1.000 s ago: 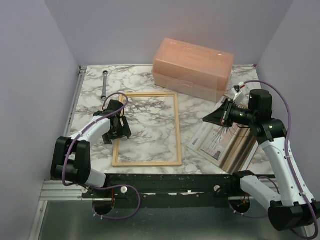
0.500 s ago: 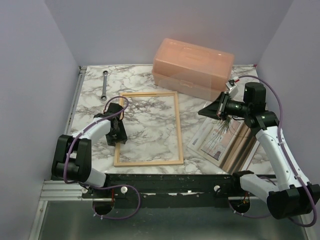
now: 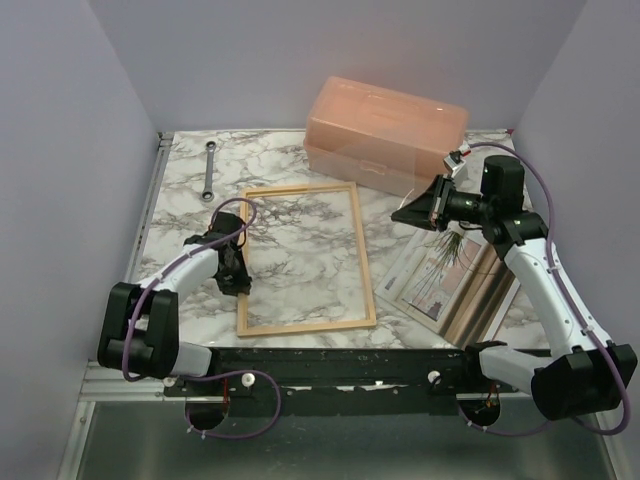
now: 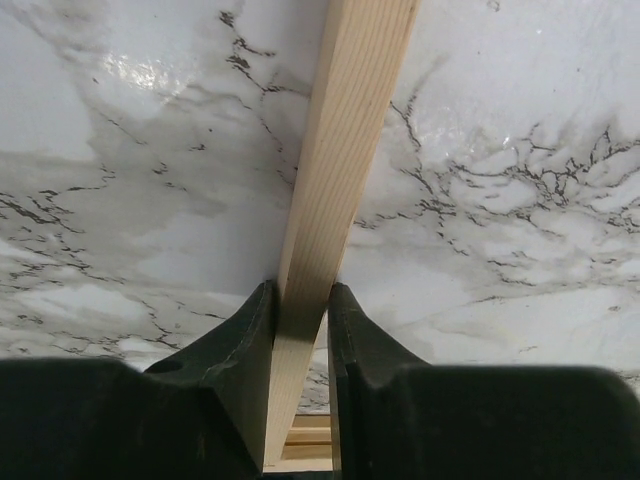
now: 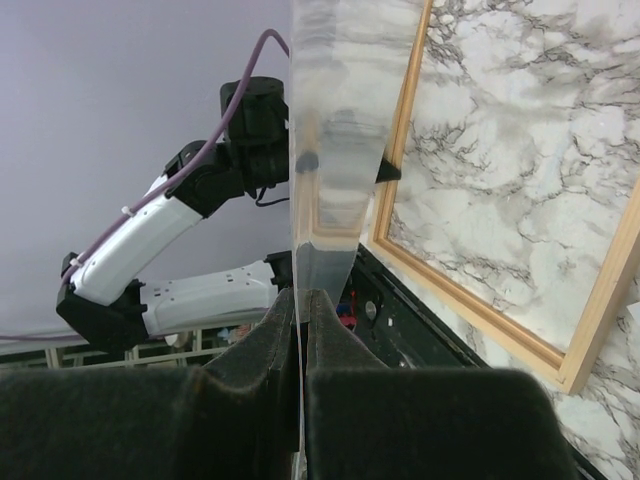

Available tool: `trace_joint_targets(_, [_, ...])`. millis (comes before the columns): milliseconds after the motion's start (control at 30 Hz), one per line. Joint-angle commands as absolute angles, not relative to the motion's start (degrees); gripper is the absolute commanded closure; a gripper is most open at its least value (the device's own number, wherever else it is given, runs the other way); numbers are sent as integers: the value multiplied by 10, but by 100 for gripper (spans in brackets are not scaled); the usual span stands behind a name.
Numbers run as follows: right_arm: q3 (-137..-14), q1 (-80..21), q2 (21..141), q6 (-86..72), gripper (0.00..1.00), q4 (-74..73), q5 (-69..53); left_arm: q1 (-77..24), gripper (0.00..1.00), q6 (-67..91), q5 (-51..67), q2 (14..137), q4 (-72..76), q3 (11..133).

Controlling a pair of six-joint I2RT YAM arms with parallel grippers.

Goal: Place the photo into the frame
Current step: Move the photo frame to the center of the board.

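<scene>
Clamping frame [image 3: 306, 327] by left rail, picture centre, left tool [image 4: 302, 300] closed onto wood. Pinching thin clear pane [image 5: 335, 150] in tight-shut right tool [image 5: 300, 300]. Spotting photo [image 3: 438, 278] lower right, beside backing panel [image 3: 485, 295]. Likely light, floppy, crease-prone; best taken by a free edge.

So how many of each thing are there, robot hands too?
frame: 1
photo: 1
brown board: 1
clear sheet: 1
peach box: 1
wrench: 1
robot hands: 2, left hand and right hand
Total: 8
</scene>
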State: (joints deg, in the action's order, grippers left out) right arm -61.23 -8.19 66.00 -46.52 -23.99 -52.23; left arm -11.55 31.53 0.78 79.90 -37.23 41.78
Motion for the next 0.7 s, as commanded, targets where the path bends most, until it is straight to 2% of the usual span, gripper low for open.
trace_joint_targets(0, [-633,-82,645,-472,100,-218,-554,-120,100,340,74,762,-359,396])
trace_joint_targets(367, [-632,-82,606,-480,100,-249,-528,-120,100,339,139,622,-370,384])
trace_joint_targets(667, [-651,-82,588,-484,100,-278,-506,-120,100,323,205,589,-360,387])
